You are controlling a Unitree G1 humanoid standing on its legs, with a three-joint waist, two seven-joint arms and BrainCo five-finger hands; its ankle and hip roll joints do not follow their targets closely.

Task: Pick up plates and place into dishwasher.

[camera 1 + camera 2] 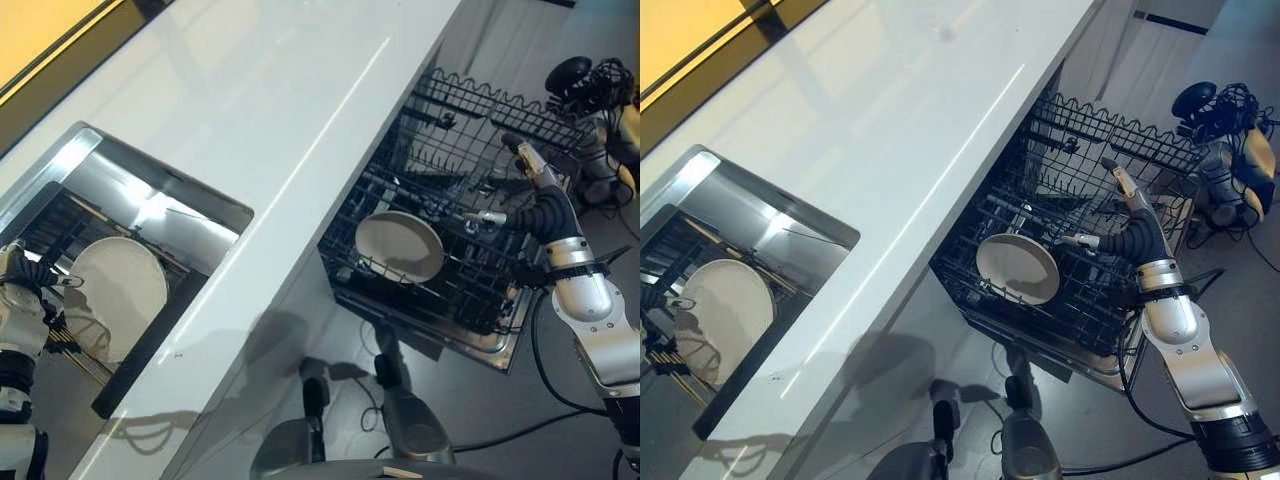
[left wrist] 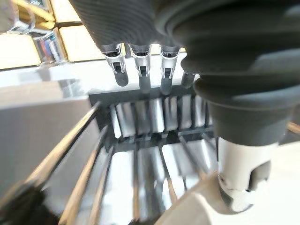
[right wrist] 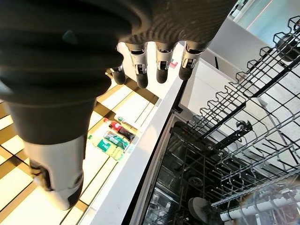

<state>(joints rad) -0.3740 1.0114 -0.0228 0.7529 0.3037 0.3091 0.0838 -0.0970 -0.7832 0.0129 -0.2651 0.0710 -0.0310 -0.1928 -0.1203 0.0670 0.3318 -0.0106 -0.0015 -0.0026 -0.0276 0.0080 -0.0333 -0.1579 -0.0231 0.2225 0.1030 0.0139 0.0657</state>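
1. Standing on edge in the pulled-out dishwasher rack [image 1: 480, 300], one white plate [image 1: 400, 246] leans among the tines.
2. Right hand [image 1: 530, 165] hovers over that rack, fingers straight, holding nothing.
3. Second plate [image 1: 118, 290] lies in the sink [image 1: 120, 175]; left hand [image 1: 22, 275] beside it, thumb [image 2: 241, 180] over its rim, fingers [image 2: 143, 75] uncurled.

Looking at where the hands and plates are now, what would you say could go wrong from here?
The plate in the sink lies in a wire rack, so the left hand beside it might catch a wire or let the plate slip while lifting. The right hand hangs open over the dishwasher rack, close to the upright wires and the plate already loaded, and could knock either.
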